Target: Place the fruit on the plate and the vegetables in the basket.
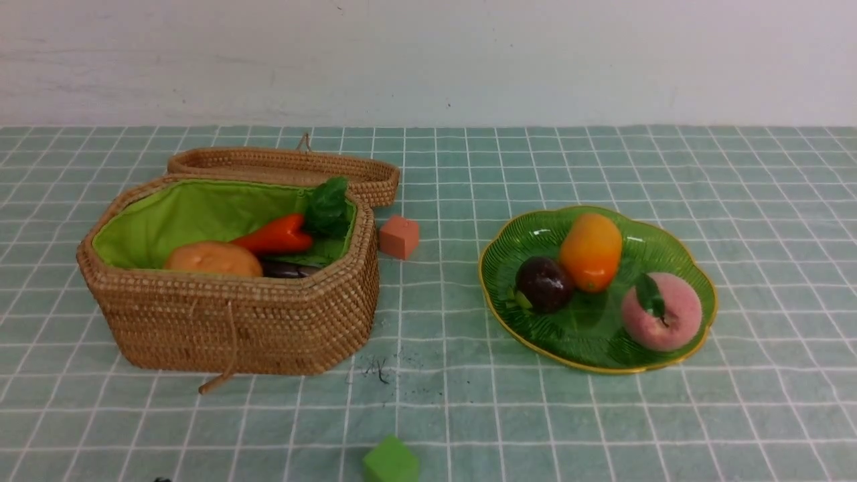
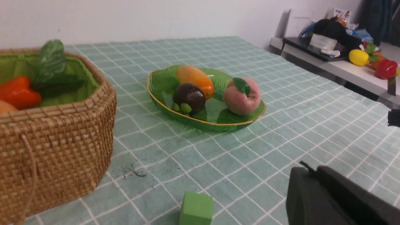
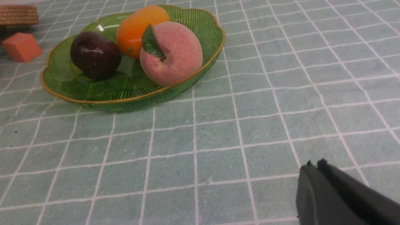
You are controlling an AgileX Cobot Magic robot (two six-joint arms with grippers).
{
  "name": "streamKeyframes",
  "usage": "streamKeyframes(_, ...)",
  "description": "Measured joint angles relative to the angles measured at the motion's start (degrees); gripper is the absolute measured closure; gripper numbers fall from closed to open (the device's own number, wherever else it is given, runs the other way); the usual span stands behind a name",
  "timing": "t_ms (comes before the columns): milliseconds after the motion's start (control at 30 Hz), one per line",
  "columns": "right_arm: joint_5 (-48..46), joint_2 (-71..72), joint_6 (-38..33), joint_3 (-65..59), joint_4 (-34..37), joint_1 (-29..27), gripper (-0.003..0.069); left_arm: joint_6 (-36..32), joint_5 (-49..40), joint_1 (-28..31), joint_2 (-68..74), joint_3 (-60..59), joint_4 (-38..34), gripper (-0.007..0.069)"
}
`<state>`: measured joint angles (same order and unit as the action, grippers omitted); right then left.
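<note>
The green glass plate (image 1: 689,268) on the right holds the fruit: a dark purple mangosteen (image 1: 543,284), an orange-yellow mango (image 1: 590,250) and a pink peach (image 1: 661,311). On the left, the wicker basket (image 1: 234,314) with green lining holds vegetables: a tan-orange potato (image 1: 213,258), a carrot (image 1: 276,234) with its green top, and a sliver of dark purple eggplant (image 1: 288,269). No cucumber shows. My left gripper (image 2: 312,170) is shut and empty, well above the cloth near the green cube. My right gripper (image 3: 313,165) is also shut and empty, well short of the plate (image 3: 62,84). Neither arm shows in the front view.
A salmon cube (image 1: 399,236) sits between basket and plate. A green cube (image 1: 391,460) lies near the front edge. The basket's lid (image 1: 281,164) lies open behind it. A side shelf (image 2: 343,70) with other toy produce stands beyond the table's right edge.
</note>
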<state>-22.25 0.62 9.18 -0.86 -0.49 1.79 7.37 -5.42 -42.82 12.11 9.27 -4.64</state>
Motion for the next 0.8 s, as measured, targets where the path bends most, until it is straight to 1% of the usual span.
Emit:
streamKeyframes(67, 0.0, 0.0, 0.0, 0.0, 0.1, 0.0, 0.0662, -0.1, 0.2, 2.0, -0.8, -0.3, 0.7, 0.0598)
streamKeyframes(133, 0.0, 0.0, 0.0, 0.0, 0.1, 0.0, 0.066, 0.2, 0.3, 6.1, -2.4, -0.7, 0.8, 0.0613)
streamKeyframes(167, 0.0, 0.0, 0.0, 0.0, 0.1, 0.0, 0.0659, 0.9, 0.4, 10.1, -3.9, -1.2, 0.6, 0.0633)
streamKeyframes(233, 0.0, 0.0, 0.0, 0.0, 0.1, 0.0, 0.0658, 2.1, 0.3, 18.0, -7.0, -2.6, 0.4, 0.0638)
streamKeyframes(267, 0.0, 0.0, 0.0, 0.0, 0.1, 0.0, 0.0658, 2.2, 0.3, 18.7, -7.3, -2.8, 0.4, 0.0638)
streamKeyframes(333, 0.0, 0.0, 0.0, 0.0, 0.1, 0.0, 0.0655, 2.7, -0.1, 27.4, -11.0, -6.0, 0.3, 0.0638)
streamKeyframes(367, 0.0, 0.0, 0.0, 0.0, 0.1, 0.0, 0.0655, 2.7, -0.2, 28.0, -11.3, -6.0, 0.2, 0.0638)
streamKeyframes(400, 0.0, 0.0, 0.0, 0.0, 0.1, 0.0, 0.0655, 2.9, -0.5, 31.2, -12.3, -8.2, 0.1, 0.0638)
streamKeyframes(433, 0.0, 0.0, 0.0, 0.0, 0.1, 0.0, 0.0655, 2.9, -1.2, 33.0, -12.6, -9.5, -0.2, 0.0638)
streamKeyframes(500, 0.0, 0.0, 0.0, 0.0, 0.1, 0.0, 0.0655, 2.9, -4.4, 35.1, -12.6, -10.5, -0.5, 0.0638)
streamKeyframes(567, 0.0, 0.0, 0.0, 0.0, 0.1, 0.0, 0.0655, 2.9, -8.5, 35.7, -12.6, -10.7, -0.6, 0.0638)
streamKeyframes(600, 0.0, 0.0, 0.0, 0.0, 0.1, 0.0, 0.0654, 2.9, -14.2, 36.0, -12.6, -10.9, -0.9, 0.0638)
streamKeyframes(667, 0.0, 0.0, 0.0, 0.0, 0.1, 0.0, 0.0652, 3.0, -16.3, 36.0, -12.6, -11.1, -1.2, 0.0638)
streamKeyframes(800, 0.0, 0.0, 0.0, 0.0, 0.1, 0.0, 0.0648, 3.0, -16.5, 36.0, -12.6, -11.1, -1.7, 0.0638)
